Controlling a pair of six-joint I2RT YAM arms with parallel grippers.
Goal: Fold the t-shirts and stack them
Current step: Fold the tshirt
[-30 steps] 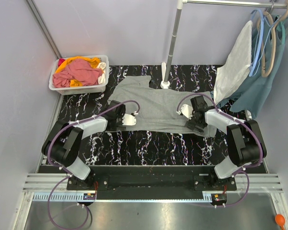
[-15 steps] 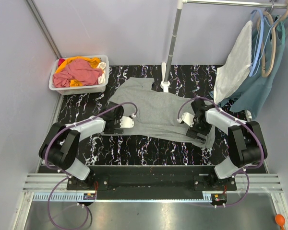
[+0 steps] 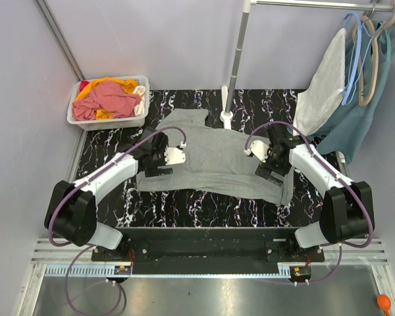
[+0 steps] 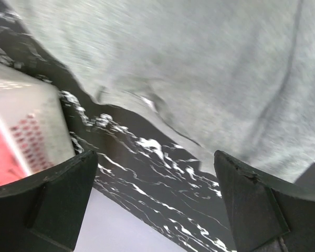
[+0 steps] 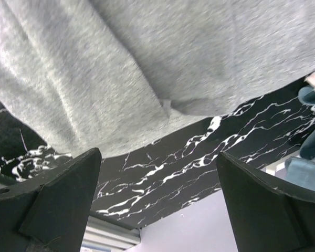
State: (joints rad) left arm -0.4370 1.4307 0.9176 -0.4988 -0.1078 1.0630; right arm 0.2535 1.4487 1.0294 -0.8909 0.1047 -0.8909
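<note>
On the marbled table (image 3: 184, 204) — grey t-shirt (image 3: 214, 155), spread out, lightly creased.

Top view: left gripper (image 3: 159, 160) and right gripper (image 3: 271, 162) fingertips hidden under their own wrist bodies, so contact with the cloth can't be told from there. Grey t-shirt (image 3: 210, 161) partly covered by both arms; sleeves unclear. Hanging garments (image 3: 355, 85) cut by right edge, rack pole (image 3: 237, 52) cut at top. Orange object (image 3: 383, 301) in bottom right corner too small to identify.

Left wrist: frame blurred, basket (image 4: 21, 126) cut by left edge, fingers (image 4: 47, 199) cut by bottom edge.

Right wrist: fingers (image 5: 52, 194) cut at bottom, teal cloth (image 5: 311, 152) cut by right edge.
</note>
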